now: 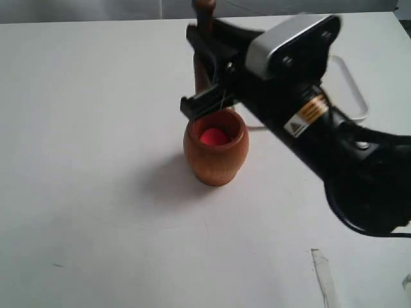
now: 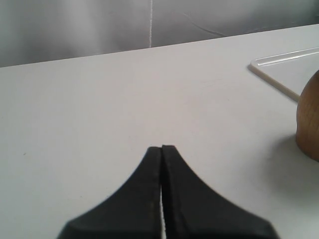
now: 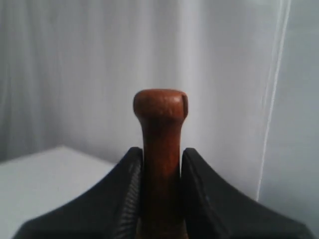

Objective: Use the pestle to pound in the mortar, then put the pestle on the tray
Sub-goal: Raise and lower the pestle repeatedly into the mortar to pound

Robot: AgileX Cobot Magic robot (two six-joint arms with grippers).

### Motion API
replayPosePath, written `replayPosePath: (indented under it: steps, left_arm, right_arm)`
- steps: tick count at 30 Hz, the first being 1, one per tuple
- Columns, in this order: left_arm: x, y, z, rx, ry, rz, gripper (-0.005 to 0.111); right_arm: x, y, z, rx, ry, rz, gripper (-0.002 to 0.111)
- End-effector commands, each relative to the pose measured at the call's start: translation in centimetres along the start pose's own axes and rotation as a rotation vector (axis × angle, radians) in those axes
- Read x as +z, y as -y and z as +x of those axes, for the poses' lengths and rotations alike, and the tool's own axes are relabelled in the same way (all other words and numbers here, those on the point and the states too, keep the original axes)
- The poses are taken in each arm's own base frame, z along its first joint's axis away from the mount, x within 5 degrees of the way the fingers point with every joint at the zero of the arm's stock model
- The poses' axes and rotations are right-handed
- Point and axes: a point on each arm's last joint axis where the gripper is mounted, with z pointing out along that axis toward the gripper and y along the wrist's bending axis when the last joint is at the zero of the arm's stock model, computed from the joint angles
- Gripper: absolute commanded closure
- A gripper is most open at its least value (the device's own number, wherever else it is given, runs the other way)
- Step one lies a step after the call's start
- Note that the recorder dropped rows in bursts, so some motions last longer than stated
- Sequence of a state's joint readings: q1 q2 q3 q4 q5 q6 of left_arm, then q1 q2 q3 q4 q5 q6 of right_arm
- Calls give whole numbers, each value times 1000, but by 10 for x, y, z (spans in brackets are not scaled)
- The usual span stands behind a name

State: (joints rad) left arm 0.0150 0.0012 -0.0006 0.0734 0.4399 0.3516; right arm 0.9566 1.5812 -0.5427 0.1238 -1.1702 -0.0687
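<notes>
At the middle of the white table (image 1: 83,160), the reddish-brown barrel-shaped wooden mortar (image 1: 215,155) stands upright with something red (image 1: 214,136) inside. Over its mouth the right gripper (image 1: 204,72) clamps the slim dark-brown wooden pestle (image 3: 160,107) just below the knob, upright; its thick end is hidden. Stiff, light, smooth wood will likely pivot under pounding, so a firm hold lower on the shaft seems wiser. Nearby the left gripper (image 2: 162,149) is closed on nothing. Behind lies the flat white plastic tray (image 1: 352,90).
</notes>
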Motion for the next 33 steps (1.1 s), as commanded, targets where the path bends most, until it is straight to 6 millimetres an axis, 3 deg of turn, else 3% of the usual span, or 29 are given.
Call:
replayPosePath:
  steps: [1,3,5,10,14,20,24,29,33]
  left_arm:
    - [0,1,0,-12,7,8,107]
    - [0,1,0,-12,7,8,107]
    - [0,1,0,-12,7,8,107]
    - [0,1,0,-12,7,8,107]
    - [0,1,0,-12,7,8,107]
    - [0,1,0,-12,7,8,107]
    - [0,1,0,-12,7,8,107]
    - [0,1,0,-12,7,8,107]
    - [0,1,0,-12,7,8,107]
  right_arm:
    - [-14,-1,-63,-32,215,-28,108]
    - [-20,0,-77,-49,234,-31,108]
    - [-22,0,-79,-64,201,-29,108]
    - [-14,0,-54,-86,58,-28,108]
    - [-4,-2,-16,-75,-66,-35,108]
    - [1,-4,59,-14,-308,-35,108]
    - [-2,-5,88,20,-401,-29,108]
    - [-2,-5,89,26,-397,-27,108]
    - [4,-3,52,26,-210,-21,108]
